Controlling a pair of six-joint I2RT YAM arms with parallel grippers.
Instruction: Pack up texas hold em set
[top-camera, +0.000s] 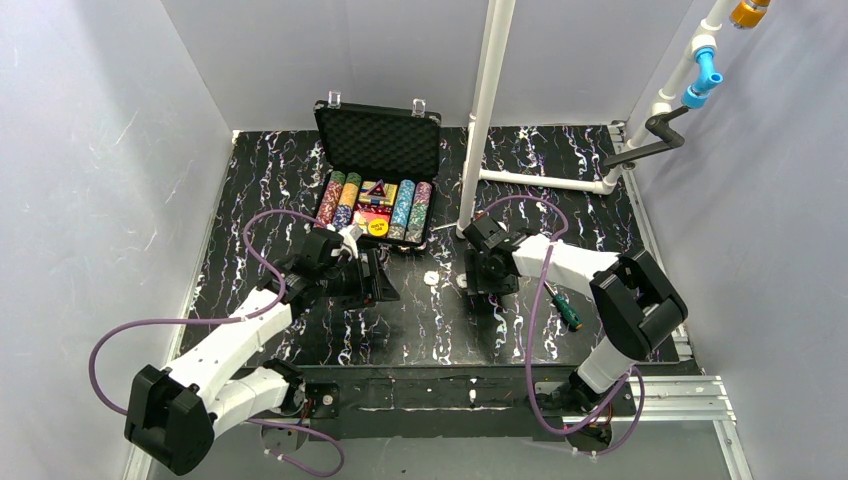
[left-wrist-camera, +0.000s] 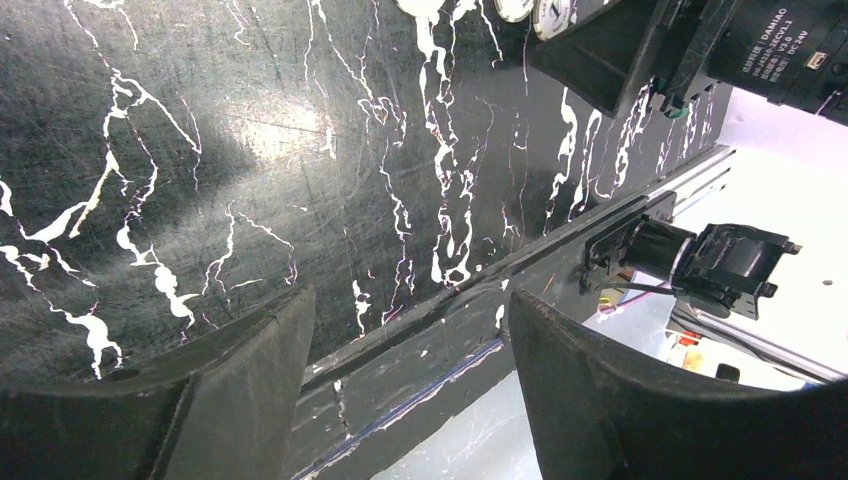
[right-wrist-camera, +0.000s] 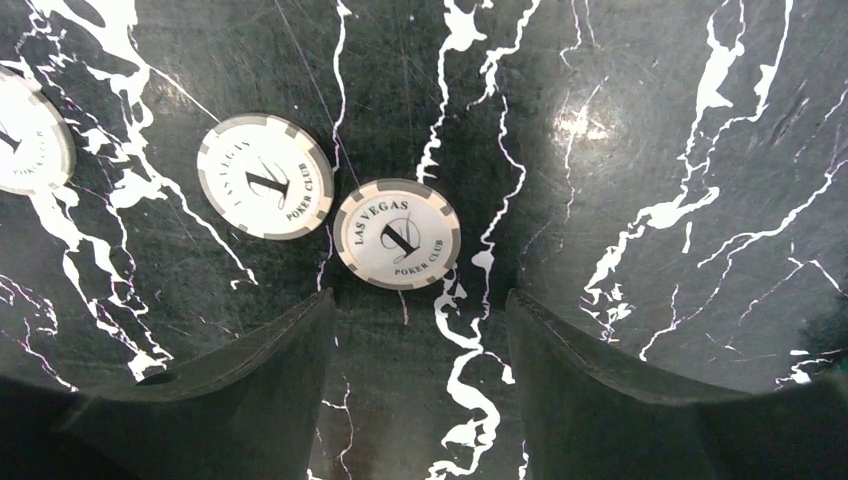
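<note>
The case (top-camera: 378, 142) is seen open at the far middle of the table (top-camera: 420, 330), with rows of chips (top-camera: 405, 208) packed inside. Three white chips (right-wrist-camera: 397, 233) are spotted loose on the table, nearer in. The right gripper (right-wrist-camera: 415, 310) is held spread just over them, nothing gripped. The left gripper (left-wrist-camera: 410, 310) is spread too, empty, near the case.

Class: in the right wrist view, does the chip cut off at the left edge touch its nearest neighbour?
Apart. Right wrist view shows bare table between the edge chip and the middle chip.
</note>
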